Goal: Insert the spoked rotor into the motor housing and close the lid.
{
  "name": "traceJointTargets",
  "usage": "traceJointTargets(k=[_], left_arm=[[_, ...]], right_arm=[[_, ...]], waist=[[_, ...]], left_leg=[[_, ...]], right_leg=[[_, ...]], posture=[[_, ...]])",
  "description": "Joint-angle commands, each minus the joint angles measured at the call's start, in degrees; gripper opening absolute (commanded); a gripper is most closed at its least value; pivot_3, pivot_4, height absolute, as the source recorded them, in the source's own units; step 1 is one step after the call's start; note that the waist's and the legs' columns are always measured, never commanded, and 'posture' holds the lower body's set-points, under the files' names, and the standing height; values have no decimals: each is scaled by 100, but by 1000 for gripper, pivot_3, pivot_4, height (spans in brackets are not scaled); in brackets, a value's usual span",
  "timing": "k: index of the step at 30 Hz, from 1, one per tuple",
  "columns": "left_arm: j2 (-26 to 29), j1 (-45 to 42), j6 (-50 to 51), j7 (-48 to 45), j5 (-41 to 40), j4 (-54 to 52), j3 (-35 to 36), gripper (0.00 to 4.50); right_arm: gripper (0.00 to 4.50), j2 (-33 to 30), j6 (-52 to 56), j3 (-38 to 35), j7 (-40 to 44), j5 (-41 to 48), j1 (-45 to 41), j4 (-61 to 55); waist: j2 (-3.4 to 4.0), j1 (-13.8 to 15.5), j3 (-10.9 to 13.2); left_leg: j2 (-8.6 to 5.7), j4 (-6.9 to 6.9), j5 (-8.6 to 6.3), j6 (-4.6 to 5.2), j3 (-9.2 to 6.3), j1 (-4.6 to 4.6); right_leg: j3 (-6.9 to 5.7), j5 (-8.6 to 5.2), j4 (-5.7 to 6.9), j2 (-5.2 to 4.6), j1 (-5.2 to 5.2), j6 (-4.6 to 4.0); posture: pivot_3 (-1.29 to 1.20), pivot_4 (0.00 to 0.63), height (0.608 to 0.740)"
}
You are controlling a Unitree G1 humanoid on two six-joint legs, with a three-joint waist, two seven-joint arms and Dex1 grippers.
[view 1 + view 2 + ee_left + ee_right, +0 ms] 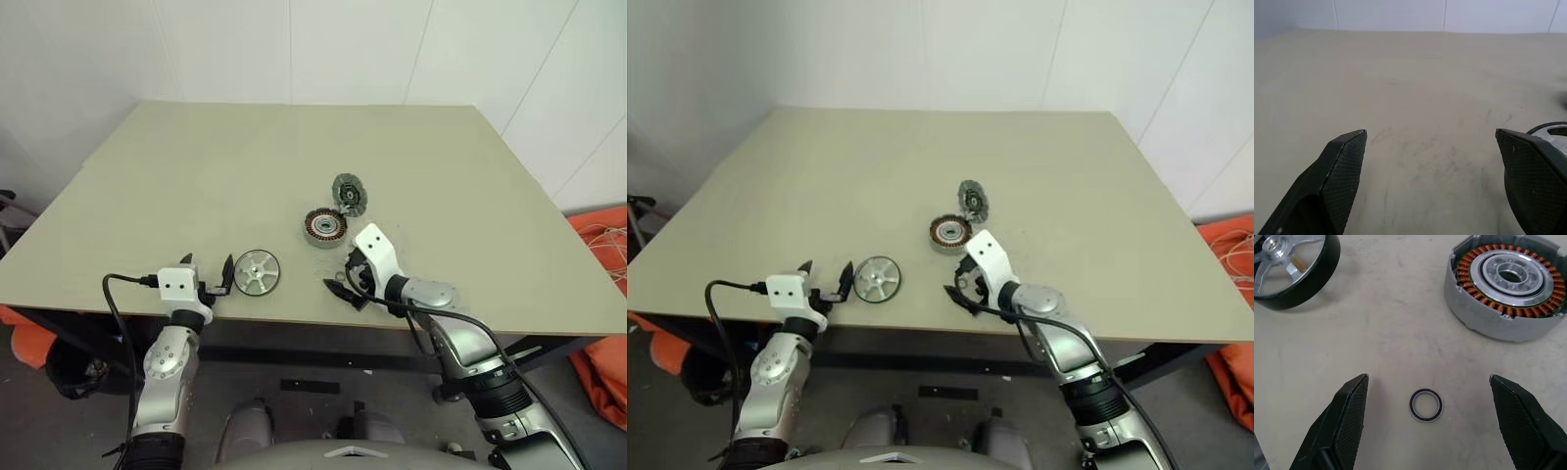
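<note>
The spoked rotor (pixel 257 272), a silver wheel with a dark outer band, lies flat near the table's front edge. To its right and farther back sits the motor housing (pixel 324 226), with copper windings around a silver centre. The grey lid (pixel 349 194) lies just behind the housing. My left gripper (pixel 208 269) is open and empty, level with the table, just left of the rotor; the rotor's edge (pixel 1552 129) peeks past one finger. My right gripper (pixel 1429 377) is open and tilted down over the table in front of the housing, to the right of the rotor (pixel 1288 264).
A small dark-rimmed ring (pixel 1426 405) lies on the table between my right fingers. The beige table (pixel 196 176) has bare room at the back and left. Its front edge runs just below both grippers. An orange object (pixel 602 235) lies on the floor at the right.
</note>
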Motion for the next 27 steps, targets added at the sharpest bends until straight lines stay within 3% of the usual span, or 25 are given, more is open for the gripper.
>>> traceJointTargets(k=[1,14,17,27], left_arm=[[10,18,-15,47,39,-307,-7,4471],[35,30,-10,46,25,-302,-37,4471],[36,28,-19,40,23,-292,-38,4500],[49,-40,-42,-1,8,-213,-32,4500]], right_arm=[[4500,-48,5,53,37,-62,-86,14],[4500,-5,-96,47,81,-66,-72,416],[3859,19,-91,34,96,-36,-65,432],[562,148,-109,-28,163,26,-110,442]], waist=[[0,0,0],[-2,-1,-1],[-2,-1,-2],[-4,-8,-3]], left_leg=[[0,0,0,0,0,0],[1,3,0,0,0,14],[1,3,0,0,0,22],[2,3,0,0,0,24]], right_leg=[[0,0,0,0,0,0],[0,-13,1,0,13,22],[0,-15,1,0,20,26],[0,-9,1,0,22,15]], posture=[[0,0,740],[0,0,740],[0,0,740],[0,0,740]])
